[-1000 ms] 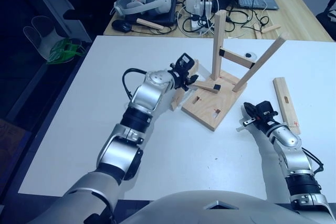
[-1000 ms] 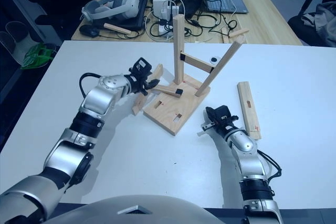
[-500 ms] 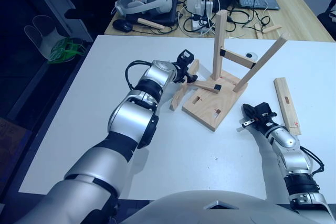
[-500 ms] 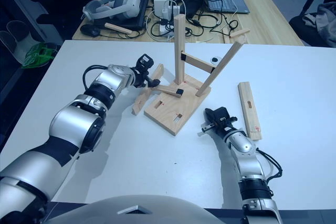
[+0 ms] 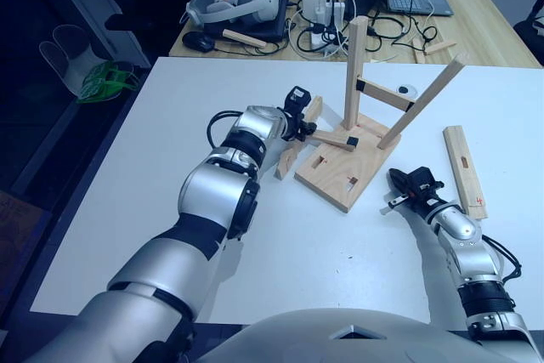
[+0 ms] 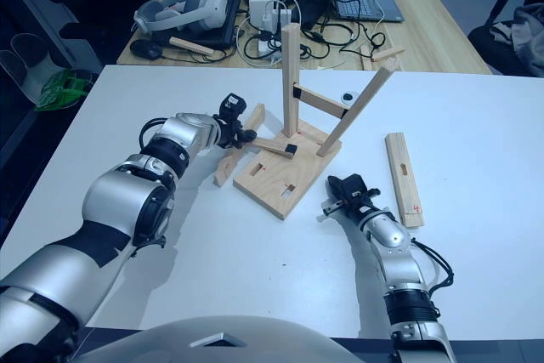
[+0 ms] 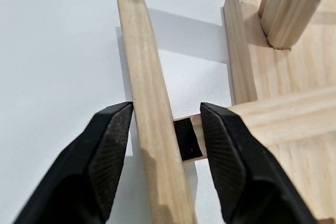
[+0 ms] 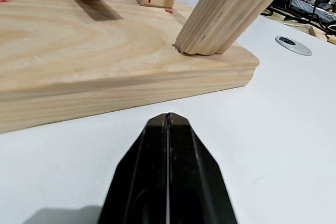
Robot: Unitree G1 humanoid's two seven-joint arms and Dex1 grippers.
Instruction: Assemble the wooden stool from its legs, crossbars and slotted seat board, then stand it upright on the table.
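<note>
The slotted seat board (image 5: pixel 330 178) lies flat on the white table. An upright leg (image 5: pixel 355 65) and a slanted leg (image 5: pixel 422 99) stand in it, joined by a crossbar (image 5: pixel 384 94). Another crossbar (image 5: pixel 333 139) with a black-taped end rests across the board. Another leg (image 7: pixel 148 114) lies on the table along the board's left edge. My left gripper (image 5: pixel 299 127) is open and straddles this leg and the taped crossbar end (image 7: pixel 185 139). My right gripper (image 5: pixel 398 195) is shut on nothing, low over the table just off the board's near right corner (image 8: pixel 231 69).
A further slotted leg (image 5: pixel 463 167) lies on the table to the right of the board. A small round disc (image 5: pixel 406 89) sits behind the stool. Beyond the table's far edge is a desk with a headset (image 5: pixel 234 2), laptops and cables.
My left arm has swung its elbow inward while its gripper has settled lower over the lying leg and crossbar end. The right gripper has crept slightly toward the board.
</note>
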